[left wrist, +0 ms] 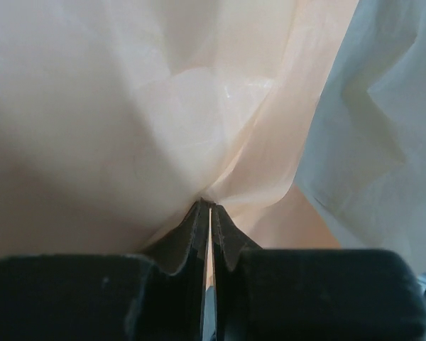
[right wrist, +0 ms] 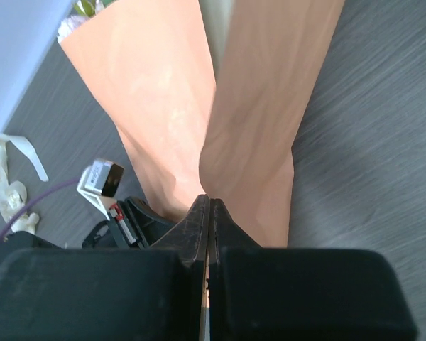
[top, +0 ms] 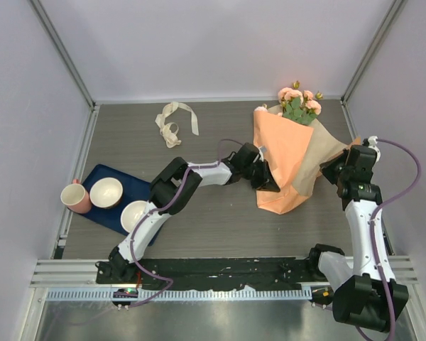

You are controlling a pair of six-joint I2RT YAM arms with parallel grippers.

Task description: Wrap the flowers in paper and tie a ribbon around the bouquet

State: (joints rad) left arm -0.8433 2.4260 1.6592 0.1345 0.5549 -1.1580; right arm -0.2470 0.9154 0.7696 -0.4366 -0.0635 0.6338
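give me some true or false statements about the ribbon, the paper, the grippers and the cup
1. The ribbon is tied around the bouquet. False: it lies loose on the table, off to the left of the bouquet and not touching it.
2. The left gripper and the right gripper are both shut on the paper. True.
3. The flowers poke out of the far end of the paper cone. True.
4. The pink cup stands right beside the bouquet. False: it is on the left side of the table, by the blue tray.
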